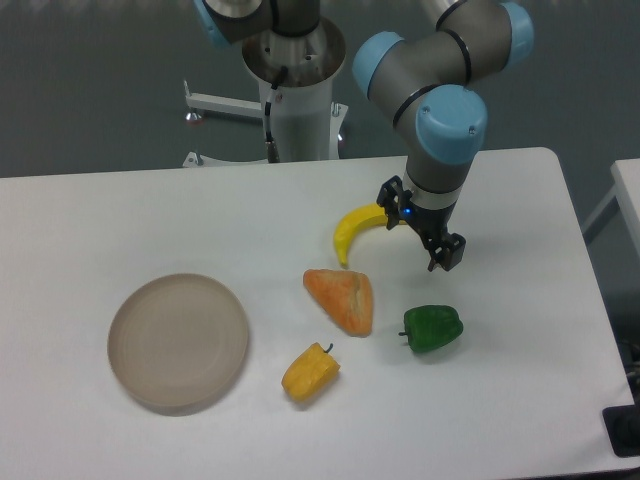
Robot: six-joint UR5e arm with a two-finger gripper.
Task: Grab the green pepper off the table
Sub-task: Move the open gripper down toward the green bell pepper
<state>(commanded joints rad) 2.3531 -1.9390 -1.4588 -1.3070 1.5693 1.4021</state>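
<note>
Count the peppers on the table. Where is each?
2. The green pepper lies right of the orange wedge; the yellow pepper lies in front of it. None seems hidden.

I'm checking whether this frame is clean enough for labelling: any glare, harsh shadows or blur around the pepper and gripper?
Fixed camera: lighting is even and soft; the green pepper shows small glossy highlights and only a faint shadow on the table. The gripper is dark and slightly soft, so its finger gap is hard to read. The whole frame is mildly low in sharpness.

The robot arm bends down from the top right of the frame, its hand (424,228) pointing down, holding nothing.
</note>
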